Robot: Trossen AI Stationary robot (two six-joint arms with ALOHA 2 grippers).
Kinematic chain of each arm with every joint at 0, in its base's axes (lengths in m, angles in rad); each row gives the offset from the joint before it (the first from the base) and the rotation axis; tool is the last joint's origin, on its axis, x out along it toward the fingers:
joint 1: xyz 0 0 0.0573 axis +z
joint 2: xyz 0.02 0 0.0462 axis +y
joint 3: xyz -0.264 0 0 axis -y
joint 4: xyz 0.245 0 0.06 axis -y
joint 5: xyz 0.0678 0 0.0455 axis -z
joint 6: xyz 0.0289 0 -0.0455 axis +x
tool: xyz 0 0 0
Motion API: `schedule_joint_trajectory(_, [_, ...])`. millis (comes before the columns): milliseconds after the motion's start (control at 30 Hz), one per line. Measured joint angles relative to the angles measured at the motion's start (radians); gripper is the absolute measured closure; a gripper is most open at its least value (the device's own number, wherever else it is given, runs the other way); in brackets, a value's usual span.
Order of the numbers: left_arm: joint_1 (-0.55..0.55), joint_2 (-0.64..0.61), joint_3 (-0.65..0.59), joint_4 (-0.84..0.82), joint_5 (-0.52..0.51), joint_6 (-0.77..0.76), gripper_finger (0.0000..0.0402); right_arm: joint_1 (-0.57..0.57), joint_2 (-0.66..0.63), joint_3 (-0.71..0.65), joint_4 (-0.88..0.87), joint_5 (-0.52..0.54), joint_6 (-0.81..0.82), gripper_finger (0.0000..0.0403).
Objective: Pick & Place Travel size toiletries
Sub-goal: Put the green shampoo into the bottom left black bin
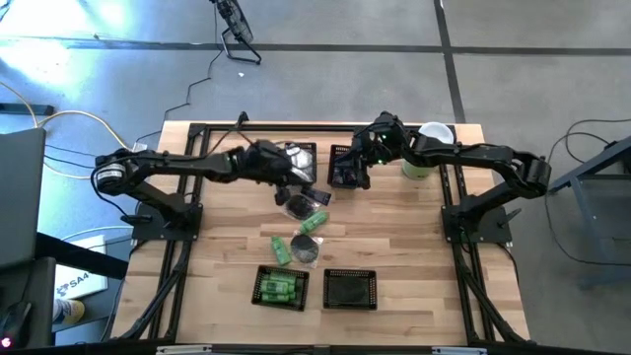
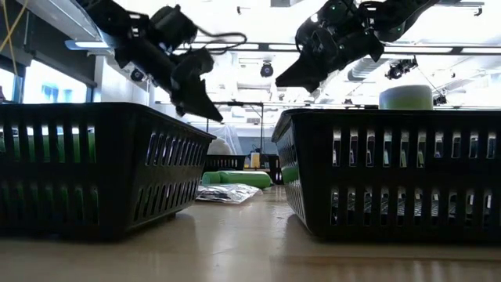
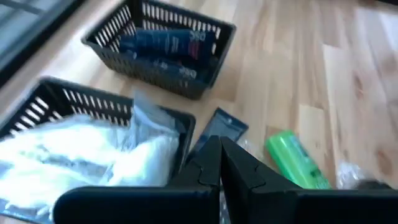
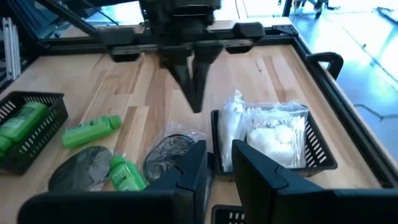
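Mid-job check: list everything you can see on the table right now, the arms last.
Table: one, pale wood.
Baskets: four, black mesh; two on the far side, two at the near edge.
White packets: several, in the far left basket.
Dark blue pieces: at least two, in the far right basket.
Green bottles: several in the near left basket, two loose mid-table.
Grey disc: one, mid-table beside a loose bottle.
Wrapped dark piece: one, mid-table.
Cylinder: one, pale green with a white lid, far right.
Left gripper: jaws shut, by the far left basket.
Right gripper: jaws apart and empty, over the far right basket.
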Motion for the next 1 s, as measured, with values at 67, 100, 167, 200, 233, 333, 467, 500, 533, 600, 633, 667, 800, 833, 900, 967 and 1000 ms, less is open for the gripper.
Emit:
schedule_joint_trajectory(67, [0.036, 0.0, 0.0, -0.022, 0.082, 0.017, 0.0401, 0.0, 0.0, 0.0, 0.0, 0.0, 0.024, 0.0335])
schedule_joint_trajectory(100, [0.048, 0.0, 0.0, -0.028, 0.121, 0.018, 0.0401, 0.0, 0.0, 0.0, 0.0, 0.0, 0.026, 0.0335])
schedule_joint_trajectory(167, [0.06, -0.001, 0.0, -0.04, 0.169, 0.011, 0.0401, 0.0, 0.0, 0.0, 0.0, 0.0, 0.027, 0.0335])
schedule_joint_trajectory(200, [0.059, -0.001, 0.0, -0.045, 0.179, 0.004, 0.0401, 0.0, 0.0, 0.0, 0.0, 0.0, 0.026, 0.0335])
schedule_joint_trajectory(233, [0.058, -0.001, 0.0, -0.047, 0.179, -0.007, 0.0401, 0.0, 0.0, 0.0, 0.0, 0.0, 0.024, 0.0335])
schedule_joint_trajectory(333, [0.049, -0.001, 0.0, -0.046, 0.197, -0.036, 0.0401, -0.003, 0.0, 0.0, 0.0, 0.0, 0.016, 0.0335])
schedule_joint_trajectory(467, [0.035, -0.001, 0.0, -0.046, 0.199, -0.095, 0.0401, -0.01, 0.0, 0.0, -0.001, -0.015, -0.047, 0.0335])
schedule_joint_trajectory(500, [0.03, -0.001, 0.0, -0.046, 0.199, -0.103, 0.0401, -0.013, 0.0, 0.0, -0.003, -0.032, -0.06, 0.0335])
schedule_joint_trajectory(533, [0.024, -0.001, 0.0, -0.045, 0.199, -0.111, 0.0401, -0.018, 0.0, 0.0, -0.006, -0.053, -0.07, 0.0337])
schedule_joint_trajectory(600, [0.015, -0.001, 0.0, -0.036, 0.199, -0.118, 0.0401, -0.023, 0.0, 0.0, -0.01, -0.092, -0.082, 0.0345])
schedule_joint_trajectory(633, [0.009, -0.001, 0.0, -0.029, 0.197, -0.118, 0.0401, -0.025, 0.0, 0.0, -0.011, -0.109, -0.089, 0.0352])
schedule_joint_trajectory(667, [0.003, -0.001, 0.0, -0.025, 0.192, -0.118, 0.0401, -0.025, 0.0, 0.0, -0.016, -0.12, -0.1, 0.036])
schedule_joint_trajectory(800, [-0.025, -0.002, 0.0, -0.012, 0.167, -0.118, 0.0401, -0.025, -0.024, 0.0, -0.116, -0.134, -0.172, 0.0394])
schedule_joint_trajectory(833, [-0.031, -0.002, 0.0, -0.006, 0.166, -0.118, 0.0401, -0.025, -0.032, 0.0, -0.149, -0.137, -0.182, 0.0396])
schedule_joint_trajectory(900, [-0.032, -0.002, 0.0, 0.006, 0.167, -0.118, 0.0401, -0.027, -0.05, -0.013, -0.2, -0.14, -0.186, 0.0399])
schedule_joint_trajectory(967, [-0.031, -0.002, 0.0, 0.022, 0.165, -0.117, 0.0401, -0.027, -0.073, -0.059, -0.198, -0.14, -0.183, 0.04])
schedule_joint_trajectory(1000, [-0.028, -0.002, 0.0, 0.032, 0.163, -0.109, 0.0401, -0.027, -0.084, -0.093, -0.166, -0.139, -0.174, 0.04])
